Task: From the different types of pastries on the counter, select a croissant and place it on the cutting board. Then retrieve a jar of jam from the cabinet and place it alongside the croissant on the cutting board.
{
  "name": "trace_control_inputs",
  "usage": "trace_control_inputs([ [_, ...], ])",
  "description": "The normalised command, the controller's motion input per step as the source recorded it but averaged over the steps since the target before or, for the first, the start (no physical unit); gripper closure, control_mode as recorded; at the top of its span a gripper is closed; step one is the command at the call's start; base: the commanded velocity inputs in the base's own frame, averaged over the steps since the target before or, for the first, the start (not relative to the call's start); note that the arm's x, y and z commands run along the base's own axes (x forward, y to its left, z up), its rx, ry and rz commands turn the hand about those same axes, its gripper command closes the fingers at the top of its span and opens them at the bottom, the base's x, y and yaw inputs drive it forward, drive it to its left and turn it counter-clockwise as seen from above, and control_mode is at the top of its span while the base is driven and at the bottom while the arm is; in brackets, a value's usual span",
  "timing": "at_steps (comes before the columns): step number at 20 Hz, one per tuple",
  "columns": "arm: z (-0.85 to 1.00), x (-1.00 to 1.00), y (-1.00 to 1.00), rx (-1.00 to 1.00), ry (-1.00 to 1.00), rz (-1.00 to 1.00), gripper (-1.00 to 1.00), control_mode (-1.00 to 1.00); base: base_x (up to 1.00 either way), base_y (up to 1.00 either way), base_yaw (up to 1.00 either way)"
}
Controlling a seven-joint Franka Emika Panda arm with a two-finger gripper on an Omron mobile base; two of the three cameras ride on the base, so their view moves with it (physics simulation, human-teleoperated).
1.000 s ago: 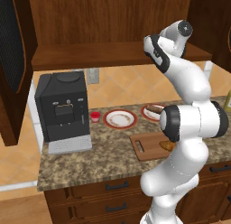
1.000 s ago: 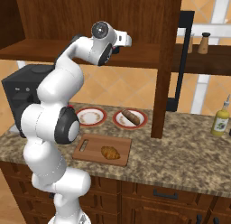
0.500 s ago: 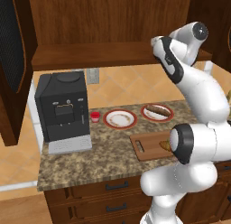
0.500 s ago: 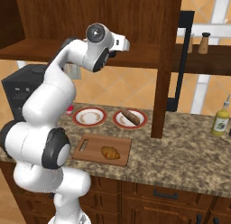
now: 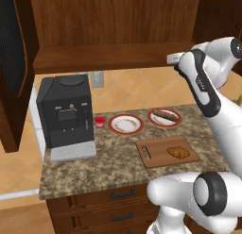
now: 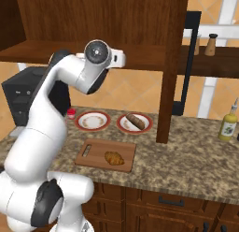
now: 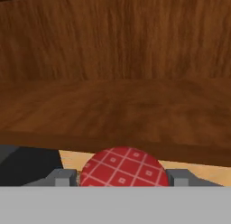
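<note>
Up high, the arm bends by the cabinet (image 5: pixel 113 63) shelf, fingers (image 7: pixel 64 177) closed around the jar of jam (image 7: pixel 124 167) (red checked lid).

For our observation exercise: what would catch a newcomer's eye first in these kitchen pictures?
Probably the big white arm, reaching up towards the dark wooden cabinet. Next, the red checked lid of the jar of jam, sitting between the claw's fingers in the hand view. Below, the croissant lies on the cutting board.
</note>
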Motion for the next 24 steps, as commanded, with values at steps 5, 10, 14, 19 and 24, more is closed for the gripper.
trace_control_inputs([
  [5, -0.71, -1.0, 0.42, -0.07, 0.0, 0.37, 1.0, -1.0, 0.0, 0.0, 0.0],
  [10, -0.96, -0.63, 0.52, -0.08, 0.01, 0.4, 1.0, -1.0, 0.0, 0.0, 0.0],
  [14, -1.0, -0.05, 0.56, -0.15, 0.0, 0.37, 1.0, -1.0, 0.0, 0.0, 0.0],
  [19, -0.93, 0.33, 0.14, -0.07, 0.0, 0.21, 1.0, -1.0, 0.0, 0.0, 0.0],
  [24, -0.72, 0.42, -0.27, 0.0, 0.04, 0.16, 1.0, -1.0, 0.0, 0.0, 0.0],
])
